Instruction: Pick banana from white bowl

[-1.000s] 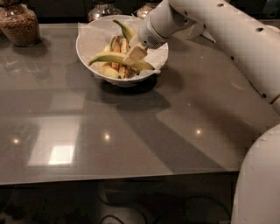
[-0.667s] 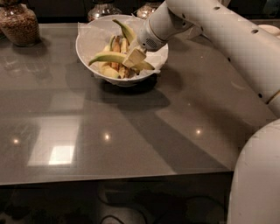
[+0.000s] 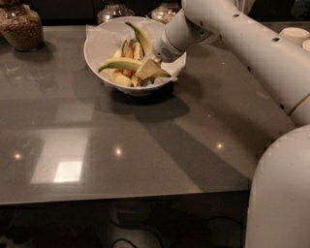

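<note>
The gripper (image 3: 151, 70) is set low inside the white bowl (image 3: 131, 89), at its right half, and is carried by the white arm (image 3: 232, 29) that comes down from the upper right. It is placed right at the right end of the banana (image 3: 121, 64), touching or covering it; it is about half open and closing, and whether anything is held cannot be told.

The banana is laid across the middle of the bowl, its long axis running roughly left to right. Its left tip is pointed toward the left rim and slightly downward, the body is arched gently upward, and the right end shows just past the gripper. It is seen as long and slim, pale yellow with a greenish tint toward the left tip.

The bowl is lined with crumpled white paper (image 3: 99, 38). 1 darker green banana (image 3: 140, 35) is stood more upright behind, and short orange-yellow pieces (image 3: 128, 52) are packed beneath and behind the banana.

The bowl is set at the far side of the grey table (image 3: 145, 145). 1 glass jar (image 3: 22, 26) filled with brown contents is placed at the far left, and 2 more jars (image 3: 112, 10) are partly seen behind the bowl.
</note>
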`<action>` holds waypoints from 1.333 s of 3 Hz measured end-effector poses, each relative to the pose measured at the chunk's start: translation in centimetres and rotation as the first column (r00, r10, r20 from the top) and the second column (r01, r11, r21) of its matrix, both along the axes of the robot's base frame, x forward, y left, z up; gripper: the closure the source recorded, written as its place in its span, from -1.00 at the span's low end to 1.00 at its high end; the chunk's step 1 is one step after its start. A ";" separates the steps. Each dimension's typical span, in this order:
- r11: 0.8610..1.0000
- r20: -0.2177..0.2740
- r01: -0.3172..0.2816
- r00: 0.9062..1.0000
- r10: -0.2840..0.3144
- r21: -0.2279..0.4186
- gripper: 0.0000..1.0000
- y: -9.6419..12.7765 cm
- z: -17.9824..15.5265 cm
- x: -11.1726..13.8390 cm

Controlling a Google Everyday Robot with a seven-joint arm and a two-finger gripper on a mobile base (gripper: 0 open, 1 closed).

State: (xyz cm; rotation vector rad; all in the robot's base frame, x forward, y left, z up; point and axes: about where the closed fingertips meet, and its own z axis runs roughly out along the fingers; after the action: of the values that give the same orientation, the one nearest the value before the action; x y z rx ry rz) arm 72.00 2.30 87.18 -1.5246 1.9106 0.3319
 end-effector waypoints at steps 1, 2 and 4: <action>1.000 0.000 0.000 1.000 0.000 0.000 0.39 0.0 0.0 0.0; 1.000 0.008 0.001 1.000 -0.001 0.008 0.86 0.2 0.7 0.0; 0.999 0.116 -0.032 0.993 0.028 0.038 1.00 1.3 6.2 -0.7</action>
State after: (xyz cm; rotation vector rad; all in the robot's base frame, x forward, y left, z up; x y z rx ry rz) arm 71.26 3.64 93.39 -1.5149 1.7828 0.2867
